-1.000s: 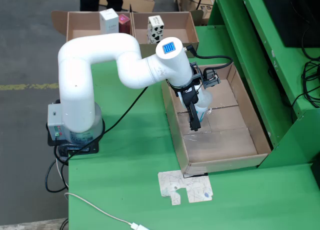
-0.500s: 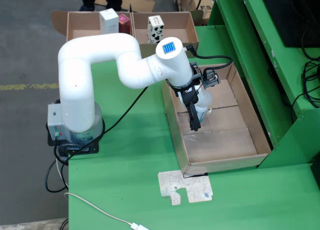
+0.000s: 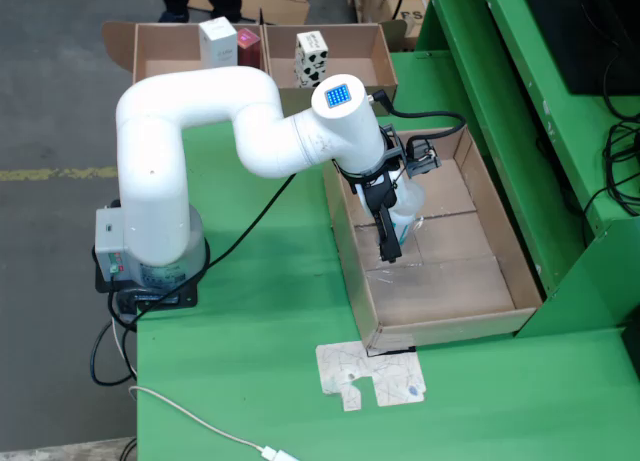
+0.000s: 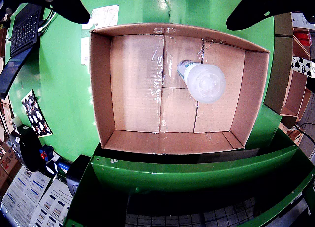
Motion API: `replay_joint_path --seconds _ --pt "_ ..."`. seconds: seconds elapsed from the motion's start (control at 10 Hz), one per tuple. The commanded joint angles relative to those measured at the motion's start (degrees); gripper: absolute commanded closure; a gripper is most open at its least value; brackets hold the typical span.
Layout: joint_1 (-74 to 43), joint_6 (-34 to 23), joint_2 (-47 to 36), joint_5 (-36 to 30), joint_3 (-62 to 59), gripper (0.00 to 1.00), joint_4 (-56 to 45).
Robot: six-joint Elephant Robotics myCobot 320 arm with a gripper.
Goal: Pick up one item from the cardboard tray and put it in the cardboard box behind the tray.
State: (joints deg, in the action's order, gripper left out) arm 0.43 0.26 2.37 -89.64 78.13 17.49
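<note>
While the gripper (image 3: 392, 243) hangs above the cardboard tray (image 3: 520, 281) with its two dark fingers (image 4: 256, 8) spread wide and nothing between them, the main risk is a poor descent. Seen from the fixed view, going near to far: a flattened printed carton (image 3: 372, 376) lies on the green table (image 3: 250, 361) just in front of the tray's near wall; it plays no part. Inside the tray stands its only item, a white bottle (image 4: 202, 81), upright on the floor toward the tray's far end, apart from every wall. In the wrist view it sits off-centre between the fingers. If the jaws come down so offset, one finger may strike the rounded cap and tip the bottle, or the close may squeeze it sideways and let it slip. Beyond the tray's far wall, the cardboard box (image 3: 345, 36) already holds a spotted carton (image 3: 311, 58), which I judge could block a careless drop.
</note>
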Motion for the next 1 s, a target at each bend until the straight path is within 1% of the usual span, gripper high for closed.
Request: replay_joint_path --seconds 0.0,0.7,0.9 --pt "-0.1 0.0 -0.9 0.0 -1.4 0.0 0.7" --pt "-0.1 0.0 -0.9 0.0 -1.4 0.0 0.7" --pt "-0.3 -0.2 -0.4 -0.2 -0.8 0.0 2.4"
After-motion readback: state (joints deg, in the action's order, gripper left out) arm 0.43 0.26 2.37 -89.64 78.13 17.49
